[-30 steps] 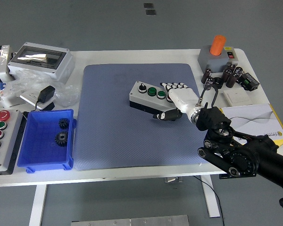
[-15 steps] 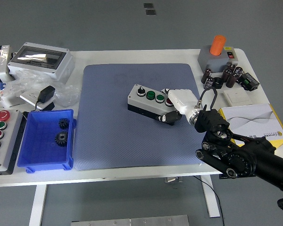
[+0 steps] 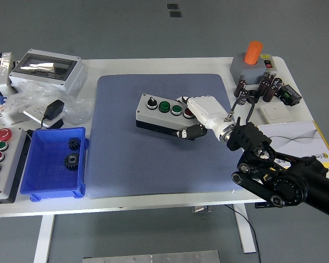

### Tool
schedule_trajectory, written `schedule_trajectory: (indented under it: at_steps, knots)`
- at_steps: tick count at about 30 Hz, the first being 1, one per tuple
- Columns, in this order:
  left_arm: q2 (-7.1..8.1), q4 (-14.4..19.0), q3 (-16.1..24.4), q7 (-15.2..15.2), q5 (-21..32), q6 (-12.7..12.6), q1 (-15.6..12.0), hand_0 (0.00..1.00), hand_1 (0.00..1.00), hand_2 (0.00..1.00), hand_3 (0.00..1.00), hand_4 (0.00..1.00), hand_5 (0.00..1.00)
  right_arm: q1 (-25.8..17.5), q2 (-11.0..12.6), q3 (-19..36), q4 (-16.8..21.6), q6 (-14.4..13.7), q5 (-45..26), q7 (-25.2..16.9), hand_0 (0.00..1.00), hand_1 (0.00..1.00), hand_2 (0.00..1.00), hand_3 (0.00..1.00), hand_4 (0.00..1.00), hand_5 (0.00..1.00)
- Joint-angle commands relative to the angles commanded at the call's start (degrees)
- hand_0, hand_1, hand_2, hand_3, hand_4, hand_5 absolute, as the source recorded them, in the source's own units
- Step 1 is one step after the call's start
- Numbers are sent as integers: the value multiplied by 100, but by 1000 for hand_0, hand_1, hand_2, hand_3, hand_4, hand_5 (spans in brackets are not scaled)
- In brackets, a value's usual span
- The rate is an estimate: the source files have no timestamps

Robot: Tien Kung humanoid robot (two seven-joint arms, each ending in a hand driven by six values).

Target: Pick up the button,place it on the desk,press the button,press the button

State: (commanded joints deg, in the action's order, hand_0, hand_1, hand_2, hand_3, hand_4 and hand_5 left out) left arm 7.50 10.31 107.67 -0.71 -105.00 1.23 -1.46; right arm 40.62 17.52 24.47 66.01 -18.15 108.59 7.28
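Observation:
A grey button box (image 3: pixel 156 114) with a black knob, two green buttons and a red button lies over the middle of the blue mat (image 3: pixel 126 159). My right hand (image 3: pixel 194 118) comes in from the lower right and grips the box's right end. White fingers (image 3: pixel 200 104) lie over its top by the red button, and the thumb (image 3: pixel 187 133) presses on its front side. I cannot tell whether the box rests on the mat or is held just above it. The left arm is out of view.
A blue bin (image 3: pixel 46 186) with two black gears stands at the left, next to a panel of coloured buttons (image 3: pixel 0 159). A grey enclosure (image 3: pixel 46 68), plastic bags and a black adapter (image 3: pixel 54 109) lie at the back left. An orange-topped device (image 3: pixel 251 60), dark capacitors (image 3: pixel 263 87) and a booklet (image 3: pixel 293 139) are at the right.
My right hand has carried the button box to the left across the mat, about 30 pixels, keeping its grip on the right end.

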Motion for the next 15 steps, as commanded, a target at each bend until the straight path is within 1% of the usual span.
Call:
schedule_trajectory:
  at_steps: [3,5,7,8,13,14,15]
  knots:
    - [-2,0,8,-3,-3,-1,-8,728,730,606,648,642,223,33,169,-188,291,-4,27,-226,177,337,319,346,617,26]
    - [-3,0,8,0,-3,1,-8,728,730,606,648,642,223,41,203,-313,332,-19,21,-310,177,337,319,346,617,26]
    - [-8,0,5,3,-2,3,-4,728,730,606,648,642,223,35,192,-427,296,-27,10,-361,177,337,319,346,617,26]
    - [-10,0,3,5,-2,5,-4,728,730,606,648,642,225,29,172,-474,258,-30,4,-375,225,372,327,346,593,26]
    - [-17,0,2,5,-2,8,-8,728,730,606,648,642,225,-8,41,-633,9,-71,-12,-388,225,372,327,346,593,26]
    - [-19,0,0,4,0,8,-9,728,729,606,648,642,226,-16,17,-646,-34,-84,-10,-388,270,395,332,347,585,25]
    - [-21,0,1,3,0,8,-10,728,729,606,648,642,226,-24,-2,-653,-69,-92,-7,-386,270,395,332,347,585,25]
